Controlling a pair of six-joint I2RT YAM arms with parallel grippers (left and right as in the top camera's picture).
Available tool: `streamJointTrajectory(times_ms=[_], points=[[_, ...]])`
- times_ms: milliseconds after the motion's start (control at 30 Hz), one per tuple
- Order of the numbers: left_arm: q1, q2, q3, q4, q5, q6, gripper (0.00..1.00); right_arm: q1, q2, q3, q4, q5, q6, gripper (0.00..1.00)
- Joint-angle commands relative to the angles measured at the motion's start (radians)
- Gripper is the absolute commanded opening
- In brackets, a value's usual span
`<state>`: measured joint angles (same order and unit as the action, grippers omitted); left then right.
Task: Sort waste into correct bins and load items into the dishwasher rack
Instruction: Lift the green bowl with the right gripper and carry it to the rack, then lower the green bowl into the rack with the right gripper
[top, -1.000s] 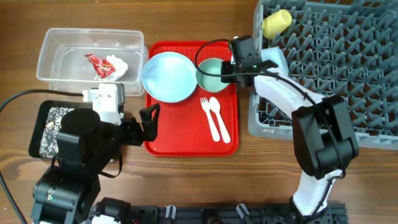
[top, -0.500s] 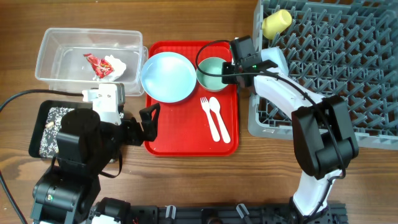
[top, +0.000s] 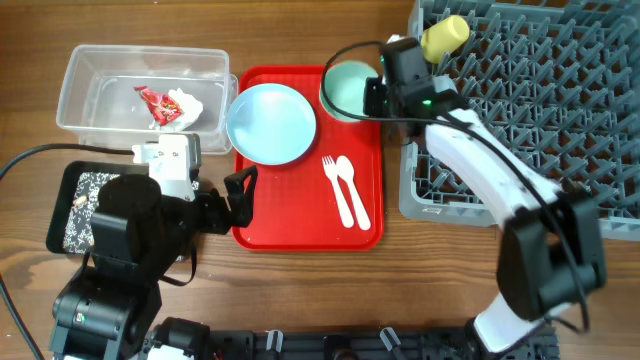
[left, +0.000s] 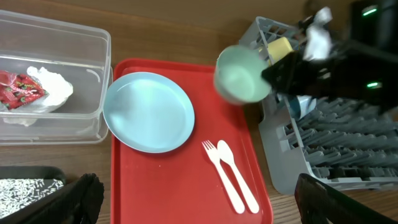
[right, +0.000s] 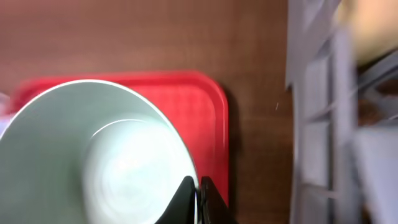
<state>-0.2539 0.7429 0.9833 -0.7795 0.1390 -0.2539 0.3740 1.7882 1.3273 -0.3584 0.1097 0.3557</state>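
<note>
Overhead, the right gripper (top: 372, 98) pinched the rim of a pale blue-green bowl (top: 347, 88) over the far corner of the red tray (top: 300, 215), just beside the dishwasher rack (top: 520, 110). The left gripper (top: 243, 197) sat spread and empty. From the left wrist, the bowl appeared raised and tilted. From the right wrist, the fingertips (right: 185, 198) clamped only a thin rim edge, so the bowl could probably slip or knock the rack wall.

The worktop (top: 300, 30) is matt, grained brown wood. The red tray (top: 300, 215) is smooth, glossy plastic; the tub (top: 75, 75) clear plastic; the rack (top: 560, 120) matt grey plastic; plate (top: 270, 122) and bowl (top: 345, 88) look smooth, faintly glossy.
</note>
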Motion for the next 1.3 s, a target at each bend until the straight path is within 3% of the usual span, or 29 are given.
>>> streamJointTrajectory(times_ms=[0, 233, 533, 867, 1267], points=[[0.005, -0.003, -0.003, 0.000, 0.005, -0.013, 1.00, 0.002, -0.138, 0.037, -0.018, 0.066, 0.006, 0.04], [0.005, -0.003, -0.003, 0.000, 0.005, -0.013, 1.00, 0.002, -0.349, 0.037, -0.173, 0.262, -0.073, 0.04], [0.005, -0.003, -0.003, 0.001, 0.005, -0.016, 1.00, 0.002, -0.540, 0.037, -0.513, 0.538, -0.089, 0.04], [0.005, -0.003, -0.003, 0.001, 0.005, -0.016, 1.00, 0.002, -0.531, 0.037, -0.846, 0.752, 0.040, 0.04], [0.005, -0.003, -0.003, -0.005, 0.009, -0.016, 1.00, 0.027, -0.529, 0.052, -0.949, 0.798, 0.029, 0.04]])
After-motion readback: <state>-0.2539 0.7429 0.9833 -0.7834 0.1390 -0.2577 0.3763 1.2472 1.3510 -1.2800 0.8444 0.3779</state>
